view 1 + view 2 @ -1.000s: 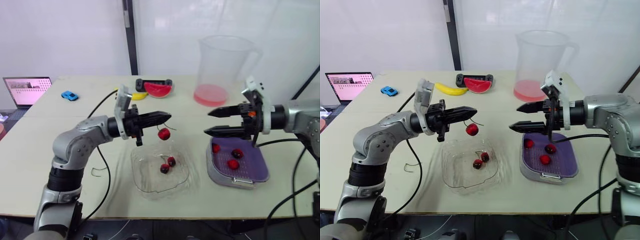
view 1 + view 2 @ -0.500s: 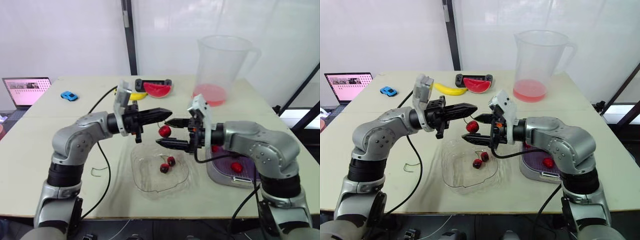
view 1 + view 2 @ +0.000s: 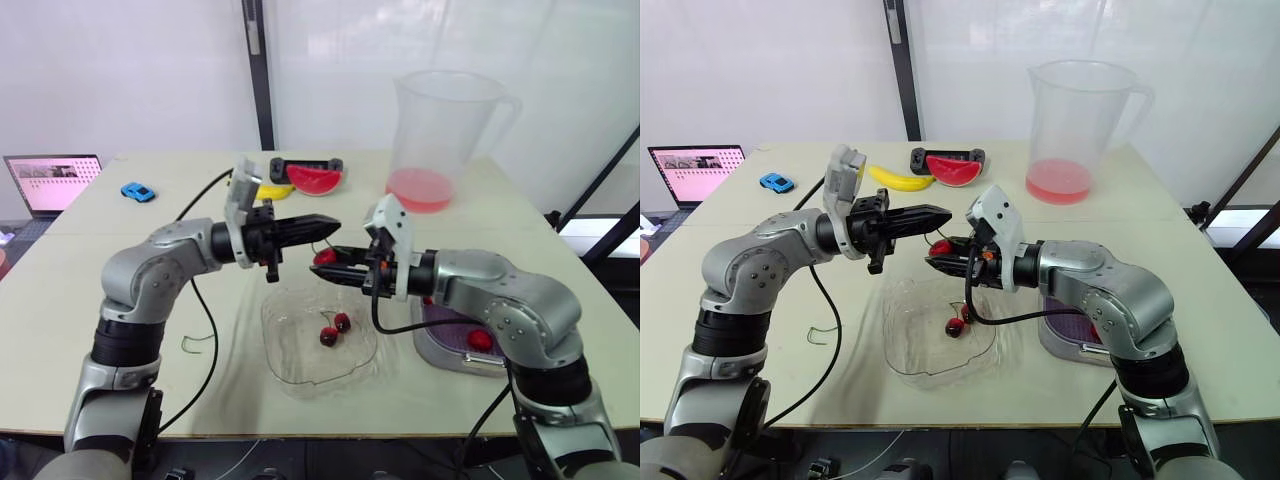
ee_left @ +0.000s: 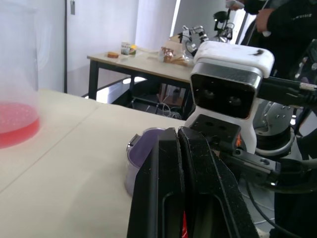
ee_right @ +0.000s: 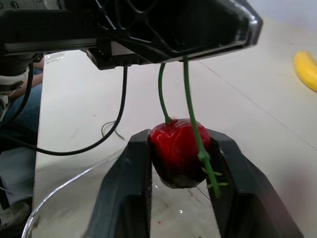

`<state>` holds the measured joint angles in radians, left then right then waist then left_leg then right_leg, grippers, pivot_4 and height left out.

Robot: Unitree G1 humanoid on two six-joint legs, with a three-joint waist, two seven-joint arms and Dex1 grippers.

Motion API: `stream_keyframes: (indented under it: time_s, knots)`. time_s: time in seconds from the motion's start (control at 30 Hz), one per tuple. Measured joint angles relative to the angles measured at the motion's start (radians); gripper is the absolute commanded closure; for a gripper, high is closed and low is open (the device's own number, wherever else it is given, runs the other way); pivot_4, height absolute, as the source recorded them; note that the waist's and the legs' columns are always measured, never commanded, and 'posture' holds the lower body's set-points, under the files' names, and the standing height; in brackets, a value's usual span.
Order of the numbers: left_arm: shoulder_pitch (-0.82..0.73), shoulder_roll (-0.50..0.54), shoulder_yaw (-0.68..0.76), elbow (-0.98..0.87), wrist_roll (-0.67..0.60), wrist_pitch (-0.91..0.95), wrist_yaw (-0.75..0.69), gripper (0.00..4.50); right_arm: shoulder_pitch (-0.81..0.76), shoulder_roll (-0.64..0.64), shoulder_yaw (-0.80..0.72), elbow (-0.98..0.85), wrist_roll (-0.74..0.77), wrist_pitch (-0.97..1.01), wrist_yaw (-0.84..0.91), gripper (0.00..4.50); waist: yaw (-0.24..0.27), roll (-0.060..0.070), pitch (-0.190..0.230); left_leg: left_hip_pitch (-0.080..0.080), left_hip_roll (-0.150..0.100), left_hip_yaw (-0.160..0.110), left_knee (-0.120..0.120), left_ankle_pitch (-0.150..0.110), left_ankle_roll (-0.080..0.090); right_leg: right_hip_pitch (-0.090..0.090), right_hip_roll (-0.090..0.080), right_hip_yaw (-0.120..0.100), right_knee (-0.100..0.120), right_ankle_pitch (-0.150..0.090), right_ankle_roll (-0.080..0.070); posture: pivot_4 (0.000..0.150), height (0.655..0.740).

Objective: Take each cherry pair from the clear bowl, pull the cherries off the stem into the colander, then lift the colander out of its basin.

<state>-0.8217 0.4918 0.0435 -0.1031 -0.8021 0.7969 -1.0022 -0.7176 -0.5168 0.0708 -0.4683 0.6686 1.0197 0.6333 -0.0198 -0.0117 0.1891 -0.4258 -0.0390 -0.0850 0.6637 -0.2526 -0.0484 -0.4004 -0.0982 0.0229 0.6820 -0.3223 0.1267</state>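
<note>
A red cherry [image 5: 176, 153] hangs by its green stem [image 5: 161, 91] over the far edge of the clear bowl [image 3: 280, 362]. My left gripper [image 3: 333, 226] is shut on the top of the stem. My right gripper [image 3: 319, 263] reaches in from the right, its fingers [image 5: 133, 188] pressed against both sides of the cherry [image 3: 325, 256]. One more cherry pair [image 3: 335, 327] lies in the bowl. The purple colander [image 3: 450, 335] sits in its grey basin [image 3: 455, 358] at the right, partly behind my right arm, with a loose cherry [image 3: 479, 340] showing in it.
A big clear pitcher [image 3: 447, 130] with red liquid stands at the back right. A watermelon slice [image 3: 315, 179] and banana [image 3: 272, 190] lie behind the bowl, a blue toy car [image 3: 139, 191] and laptop [image 3: 50, 180] at the far left. A black cable [image 3: 203, 320] trails left of the bowl.
My right gripper has swung left from over the colander to the hanging cherry and its fingers have closed on it. The left gripper has stayed shut on the stem, nearly still.
</note>
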Motion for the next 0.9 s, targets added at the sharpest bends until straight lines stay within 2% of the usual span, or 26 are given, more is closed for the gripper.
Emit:
stream_keyframes:
  time_s: [0.1, 0.27, 0.57, 0.77, 0.9]
  knots:
    - [0.000, 0.000, -0.001, 0.003, 0.006, 0.000, -0.002, 4.50, 0.000, -0.001, 0.000, 0.000, 0.001, 0.000, -0.002, 2.84, 0.000, 0.000, 0.000, 0.000, 0.000, 0.000, 0.000, 0.000, 0.000, 0.000, 0.000, 0.000, 0.000, 0.000, 0.000, 0.150, 0.7400]
    - [0.000, -0.001, -0.001, 0.005, 0.007, -0.001, -0.012, 4.50, 0.000, -0.001, 0.000, 0.000, 0.003, 0.001, -0.008, 4.14, 0.000, 0.000, 0.000, 0.000, 0.000, 0.000, 0.000, 0.000, 0.000, 0.000, 0.000, 0.000, 0.000, 0.000, 0.000, 0.150, 0.7400]
    - [-0.005, -0.005, -0.003, 0.022, 0.015, -0.001, -0.017, 4.50, 0.024, -0.015, 0.001, -0.003, 0.003, 0.003, -0.006, 4.14, 0.000, 0.000, 0.000, 0.000, 0.000, 0.000, 0.000, -0.001, 0.001, 0.000, 0.000, 0.000, 0.000, 0.000, 0.000, 0.150, 0.7400]
    - [-0.021, -0.010, -0.006, 0.025, 0.016, -0.007, -0.015, 4.50, 0.104, -0.093, 0.028, 0.004, -0.007, 0.063, -0.005, 4.14, 0.001, 0.000, 0.000, 0.000, 0.000, 0.000, 0.000, -0.003, 0.006, 0.000, 0.000, 0.000, 0.000, 0.000, 0.000, 0.150, 0.7400]
    - [-0.022, -0.001, 0.000, 0.026, 0.017, -0.018, -0.016, 4.50, 0.105, -0.118, -0.022, 0.003, 0.036, 0.097, 0.010, 4.14, -0.001, 0.000, 0.000, 0.000, 0.000, 0.000, -0.001, -0.003, 0.006, 0.000, 0.000, 0.000, 0.000, 0.000, 0.000, 0.150, 0.7400]
